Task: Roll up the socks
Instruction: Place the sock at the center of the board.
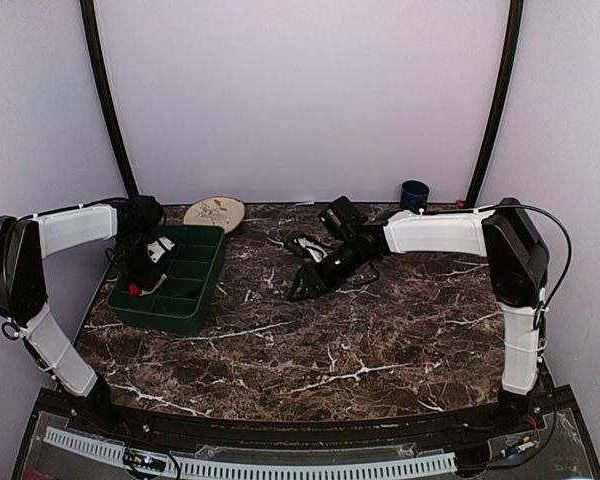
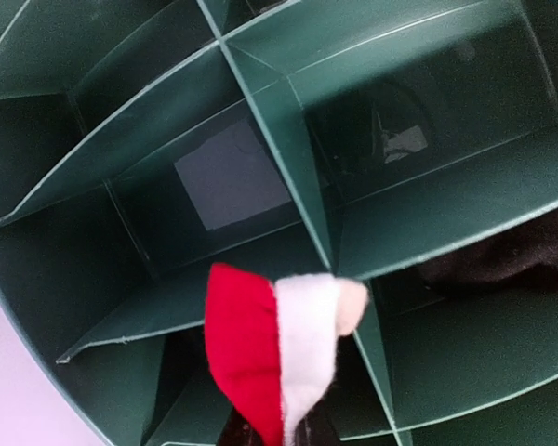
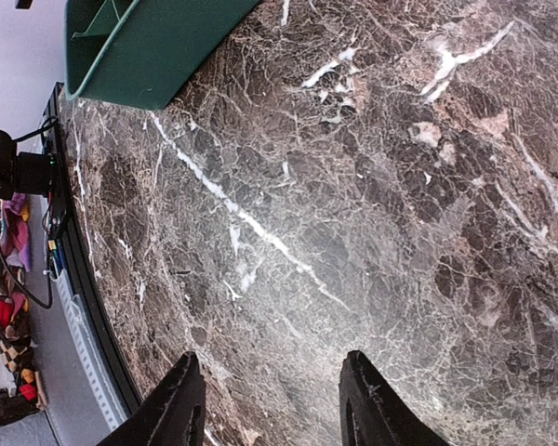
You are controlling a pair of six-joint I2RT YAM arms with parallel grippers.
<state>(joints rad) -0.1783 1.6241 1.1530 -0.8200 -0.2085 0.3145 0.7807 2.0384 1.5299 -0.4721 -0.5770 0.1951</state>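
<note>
While the red sock (image 2: 260, 353) hangs bunched with its white trim to one side, it is pinched in the clenched left gripper (image 1: 137, 280) just above the dividers of the tray (image 2: 298, 158); it sits over a cell at the tray's left side and is not yet lying in one; whether it is properly rolled I cannot tell, though it looks compact rather than spread flat; a dark lump of fabric in a cell off to the side is, I judge, the black sock (image 2: 516, 258), already stowed; the right gripper (image 3: 272, 376) hovers over the marble table (image 3: 372, 204) with its jaws spread and nothing between them, well apart from both socks; so the task looks close to its end, with one sock seemingly put away and the other gathered and held above the tray; what is left, as I read it, is to lower the red sock into a cell and let it go.
</note>
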